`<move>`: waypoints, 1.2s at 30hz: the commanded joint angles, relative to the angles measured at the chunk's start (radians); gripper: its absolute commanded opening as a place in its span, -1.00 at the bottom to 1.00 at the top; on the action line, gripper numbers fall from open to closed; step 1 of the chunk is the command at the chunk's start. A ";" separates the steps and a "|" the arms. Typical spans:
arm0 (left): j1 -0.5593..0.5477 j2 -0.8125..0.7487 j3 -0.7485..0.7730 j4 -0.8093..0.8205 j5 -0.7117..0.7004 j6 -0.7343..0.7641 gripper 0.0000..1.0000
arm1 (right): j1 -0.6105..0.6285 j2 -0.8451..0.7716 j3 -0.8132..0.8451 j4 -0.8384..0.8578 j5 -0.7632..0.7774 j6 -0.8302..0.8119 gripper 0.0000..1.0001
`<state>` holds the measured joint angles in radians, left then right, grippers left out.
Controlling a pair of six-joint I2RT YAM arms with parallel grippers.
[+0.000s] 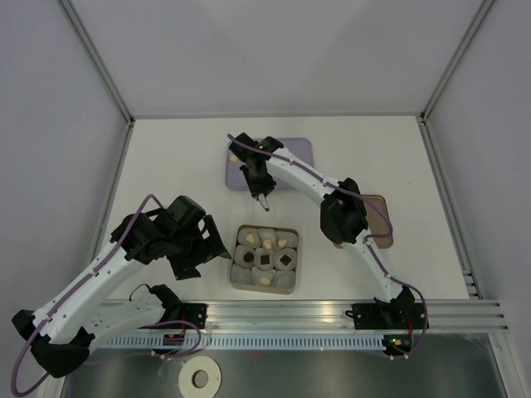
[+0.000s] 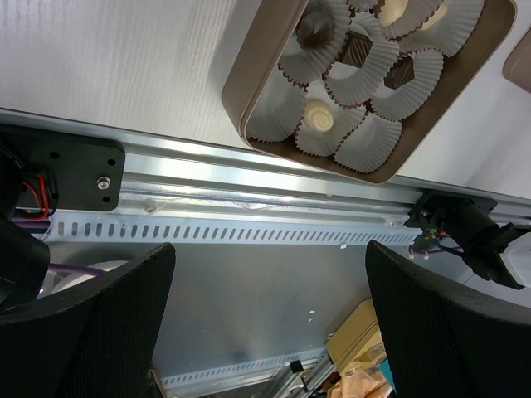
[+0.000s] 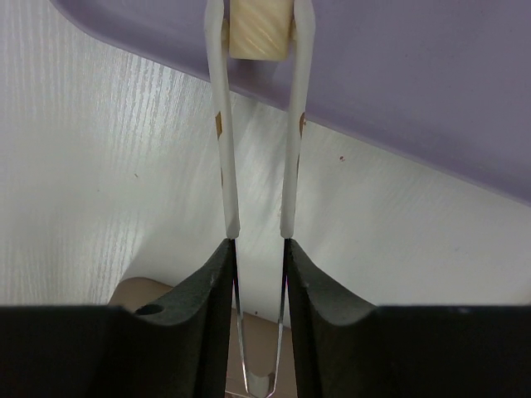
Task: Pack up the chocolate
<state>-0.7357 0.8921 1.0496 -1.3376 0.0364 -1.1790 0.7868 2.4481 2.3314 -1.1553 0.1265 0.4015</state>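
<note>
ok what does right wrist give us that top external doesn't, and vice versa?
Right wrist only: the cream-tan chocolate piece pinched in the tips of the white tweezers, at the purple tray's edge.
Top external only: the brown box of paper cups, several holding chocolates, and part of the flat brown lid; a brown corner low in right wrist could be either.
Both: the right gripper shut on the tweezers, the purple tray, the white table.
</note>
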 commanded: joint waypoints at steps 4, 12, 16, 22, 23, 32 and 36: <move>-0.002 -0.016 0.007 -0.104 0.039 -0.039 0.99 | -0.003 -0.067 0.054 0.043 0.035 0.004 -0.57; -0.004 -0.031 0.004 -0.103 0.036 -0.030 0.99 | 0.008 -0.334 -0.090 0.083 -0.005 -0.096 -0.64; -0.002 -0.044 -0.014 -0.101 0.039 -0.013 0.99 | 0.055 -0.512 -0.269 0.089 -0.036 -0.156 -0.64; -0.002 -0.081 -0.037 -0.103 0.031 -0.028 0.99 | 0.262 -0.741 -0.575 0.074 -0.090 -0.072 -0.64; -0.002 -0.079 -0.034 -0.103 0.028 -0.028 0.99 | 0.290 -0.759 -0.610 0.075 -0.094 -0.044 -0.65; -0.002 -0.070 -0.039 -0.100 0.033 -0.014 0.99 | 0.514 -0.848 -0.859 0.178 -0.166 0.051 -0.63; -0.004 -0.073 -0.043 -0.098 0.037 -0.014 0.99 | 0.540 -0.808 -0.853 0.206 -0.176 0.056 -0.63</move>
<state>-0.7357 0.8253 1.0115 -1.3376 0.0364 -1.1790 1.3159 1.6238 1.4609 -1.0225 -0.0311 0.4271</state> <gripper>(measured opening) 0.993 0.328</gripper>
